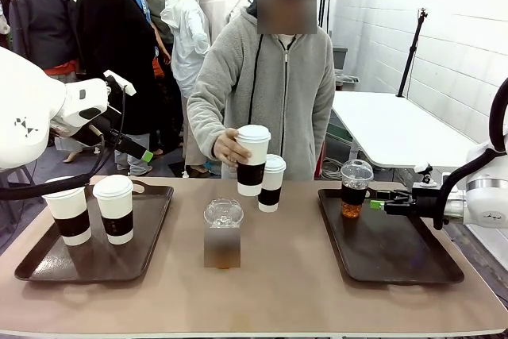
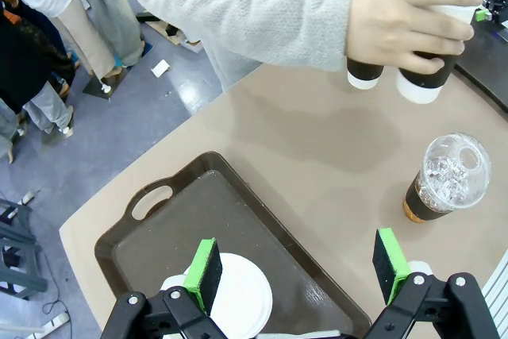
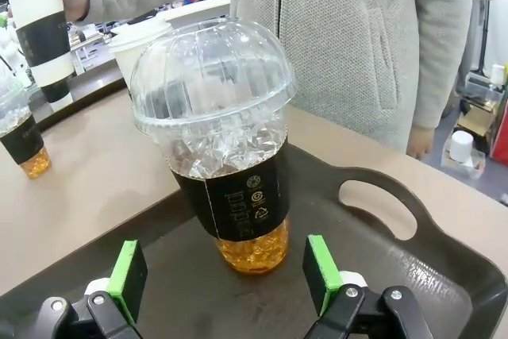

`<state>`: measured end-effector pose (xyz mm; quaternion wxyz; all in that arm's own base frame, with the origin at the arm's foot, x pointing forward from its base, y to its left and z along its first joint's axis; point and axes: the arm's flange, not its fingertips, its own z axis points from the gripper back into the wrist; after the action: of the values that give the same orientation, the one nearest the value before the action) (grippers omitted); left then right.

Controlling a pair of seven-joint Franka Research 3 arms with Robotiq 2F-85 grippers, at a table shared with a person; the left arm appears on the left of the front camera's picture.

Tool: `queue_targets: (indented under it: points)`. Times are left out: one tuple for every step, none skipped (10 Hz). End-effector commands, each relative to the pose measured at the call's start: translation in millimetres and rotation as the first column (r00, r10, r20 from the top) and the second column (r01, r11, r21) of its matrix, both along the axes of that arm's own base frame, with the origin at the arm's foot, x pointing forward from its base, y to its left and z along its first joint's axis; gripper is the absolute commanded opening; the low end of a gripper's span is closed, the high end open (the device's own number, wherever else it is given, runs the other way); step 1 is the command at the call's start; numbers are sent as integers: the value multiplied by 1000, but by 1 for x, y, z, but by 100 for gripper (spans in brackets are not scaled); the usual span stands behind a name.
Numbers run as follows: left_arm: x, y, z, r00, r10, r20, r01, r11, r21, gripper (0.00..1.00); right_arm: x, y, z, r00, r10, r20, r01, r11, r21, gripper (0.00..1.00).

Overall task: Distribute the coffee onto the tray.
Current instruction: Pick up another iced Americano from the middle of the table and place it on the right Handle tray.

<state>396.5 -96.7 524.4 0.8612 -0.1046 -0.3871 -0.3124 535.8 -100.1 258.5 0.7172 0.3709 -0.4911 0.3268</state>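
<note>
Jaws spread, right gripper (image 3: 225,279) horizontal, just beside iced cup (image 3: 230,188) on tray (image 3: 444,275).

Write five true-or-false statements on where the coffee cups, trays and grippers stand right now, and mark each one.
1. Two white paper cups with dark bands stand on the left brown tray. True.
2. The right gripper is shut on the clear dome-lidded iced cup on the right brown tray. False: its jaws stand open, pads apart from the cup.
3. The person's hand grips another white paper cup. True.
4. Both clear iced cups are on trays. False: the second iced cup stands on the bare table between the trays.
5. The left gripper holds a cup. False: it is open and empty, over the left brown tray.
</note>
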Motion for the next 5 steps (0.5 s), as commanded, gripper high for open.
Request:
queue_targets:
  points:
    - [2, 1, 1, 1000, 2, -7, -2, 1000, 2, 100, 3, -1, -1, 1000, -7, 5, 7, 1000, 19, 100]
    - [2, 1, 1, 1000, 2, -7, -2, 1000, 2, 100, 3, -1, -1, 1000, -7, 5, 7, 1000, 19, 100]
    - [2, 1, 1, 1000, 2, -7, -2, 1000, 2, 100, 3, -1, -1, 1000, -7, 5, 7, 1000, 19, 100]
    - [2, 1, 1, 1000, 2, -7, -2, 1000, 2, 100, 3, -1, -1, 1000, -7, 5, 7, 1000, 19, 100]
    - [2, 1, 1, 1000, 2, -7, -2, 1000, 2, 100, 3, -1, -1, 1000, -7, 5, 7, 1000, 19, 100]
